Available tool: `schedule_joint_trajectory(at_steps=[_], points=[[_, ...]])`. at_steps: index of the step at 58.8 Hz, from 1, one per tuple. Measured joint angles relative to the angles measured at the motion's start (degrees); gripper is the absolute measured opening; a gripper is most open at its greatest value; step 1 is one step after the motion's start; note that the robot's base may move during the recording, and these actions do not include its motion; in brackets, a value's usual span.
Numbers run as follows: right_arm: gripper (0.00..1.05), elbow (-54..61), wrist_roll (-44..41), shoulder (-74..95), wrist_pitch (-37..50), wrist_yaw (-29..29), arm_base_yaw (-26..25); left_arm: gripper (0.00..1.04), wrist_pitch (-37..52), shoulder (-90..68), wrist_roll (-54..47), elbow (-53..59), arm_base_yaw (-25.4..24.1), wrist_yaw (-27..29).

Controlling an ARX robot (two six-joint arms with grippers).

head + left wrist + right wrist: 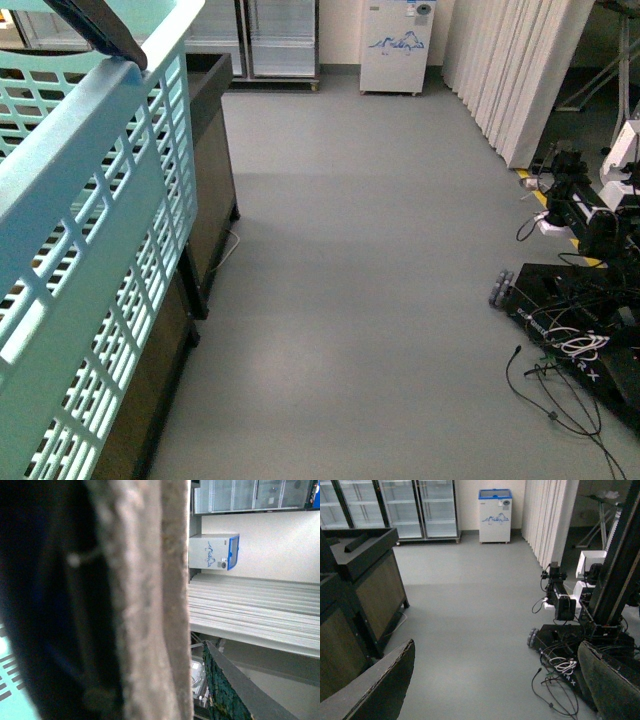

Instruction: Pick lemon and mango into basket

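The pale aqua slotted basket [90, 250] hangs tilted, very close at the left of the front view, with a dark handle [100, 30] across its top. My left gripper [197, 690] is shut on the basket. A blurred brown-grey band [145, 605] fills the space beside its dark textured finger [225, 695], and a corner of aqua basket [12, 690] shows past it. My right gripper [492, 690] is open, and grey floor and part of another robot base with loose cables show between its fingers [375, 690]. The lemon and the mango are out of view.
Dark wooden display stands [212, 150] line the left side. Another robot base with loose cables [575, 320] sits on the floor at the right. A white chest freezer [395, 45], glass-door fridges [400, 507] and a white slatted curtain [520, 70] stand at the back.
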State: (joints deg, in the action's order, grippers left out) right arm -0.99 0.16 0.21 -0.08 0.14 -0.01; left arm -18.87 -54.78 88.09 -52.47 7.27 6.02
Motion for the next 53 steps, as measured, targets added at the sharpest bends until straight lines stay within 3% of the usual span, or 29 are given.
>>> schedule_joint_trajectory(at_steps=[53], points=[[0.96,0.00,0.00,0.00,0.02,-0.09,0.00,0.27,0.00,-0.11,-0.15,0.00,-0.09,-0.07]])
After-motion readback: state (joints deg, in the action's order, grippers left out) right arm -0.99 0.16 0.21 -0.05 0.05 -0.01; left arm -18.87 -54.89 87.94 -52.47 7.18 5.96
